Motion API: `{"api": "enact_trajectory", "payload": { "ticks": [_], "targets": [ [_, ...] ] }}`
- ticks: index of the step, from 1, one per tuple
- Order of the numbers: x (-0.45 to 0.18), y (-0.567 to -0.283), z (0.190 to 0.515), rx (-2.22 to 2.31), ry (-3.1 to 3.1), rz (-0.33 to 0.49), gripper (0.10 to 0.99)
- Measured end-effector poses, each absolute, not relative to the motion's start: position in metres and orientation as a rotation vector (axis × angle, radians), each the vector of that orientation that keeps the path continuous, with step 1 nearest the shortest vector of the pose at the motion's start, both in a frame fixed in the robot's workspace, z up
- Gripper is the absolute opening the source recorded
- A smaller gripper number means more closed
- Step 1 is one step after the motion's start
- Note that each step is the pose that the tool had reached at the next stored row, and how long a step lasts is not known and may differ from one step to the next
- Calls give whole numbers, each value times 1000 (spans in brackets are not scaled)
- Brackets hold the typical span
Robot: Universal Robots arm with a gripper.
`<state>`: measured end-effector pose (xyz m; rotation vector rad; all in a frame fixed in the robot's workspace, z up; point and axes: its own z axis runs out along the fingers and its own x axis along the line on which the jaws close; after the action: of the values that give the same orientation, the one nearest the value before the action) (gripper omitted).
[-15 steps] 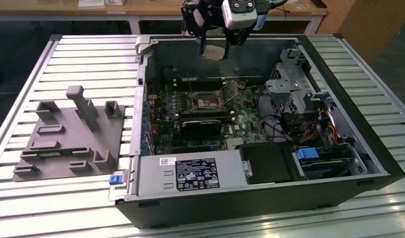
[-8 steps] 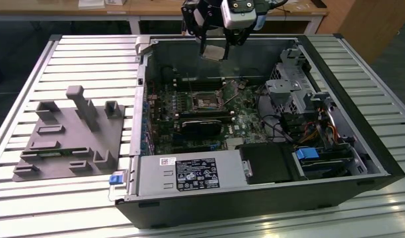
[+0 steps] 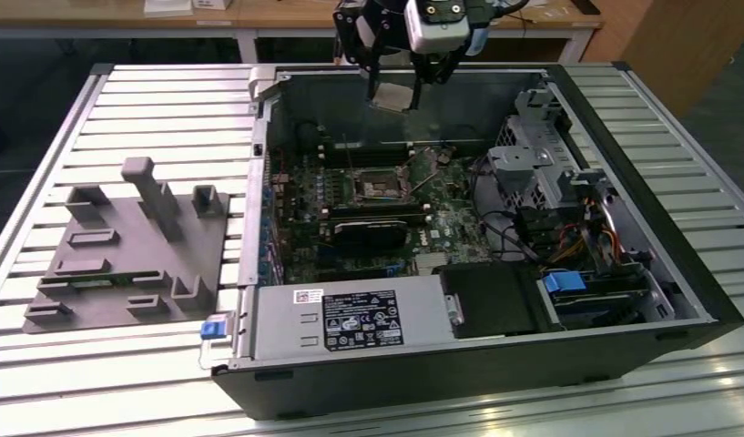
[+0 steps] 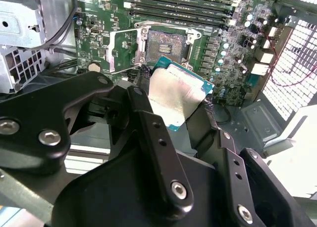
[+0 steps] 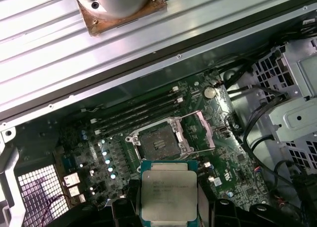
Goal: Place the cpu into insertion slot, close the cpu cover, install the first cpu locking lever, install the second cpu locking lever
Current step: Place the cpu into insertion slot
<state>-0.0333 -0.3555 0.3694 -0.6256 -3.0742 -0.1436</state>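
Slatted metal worktop (image 3: 165, 109) carries the open black computer case (image 3: 469, 378), and everything I care about sits inside that case or just over it. My black two-fingered hand (image 3: 400, 91) hangs above the case's far edge in the exterior view, closed on the small flat square cpu (image 3: 392, 98) with its dull silver-grey metal top. In the second wrist view the fingers (image 4: 148, 118) pinch the chip by opposite edges, and it sits tilted between them. Down on the case's green circuit board (image 5: 223, 172), the small square insertion slot (image 5: 159, 144), dark-framed with a tan-gold centre, lies bare, with the cpu well apart above it. The thin silvery metal cpu cover (image 4: 115, 51), a square frame with a window, stands swung open just beside the slot. I judge the task barely begun. The chip is in hand over the case but not yet seated, the cover is not closed, and neither locking lever can be latched over an open cover.
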Motion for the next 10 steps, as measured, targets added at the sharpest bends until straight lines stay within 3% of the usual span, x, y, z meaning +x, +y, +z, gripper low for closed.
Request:
{"api": "enact_trajectory", "payload": {
  "ticks": [10],
  "targets": [
    [-33, -356, 369, -660, -3068, -144, 541]
  ]
}}
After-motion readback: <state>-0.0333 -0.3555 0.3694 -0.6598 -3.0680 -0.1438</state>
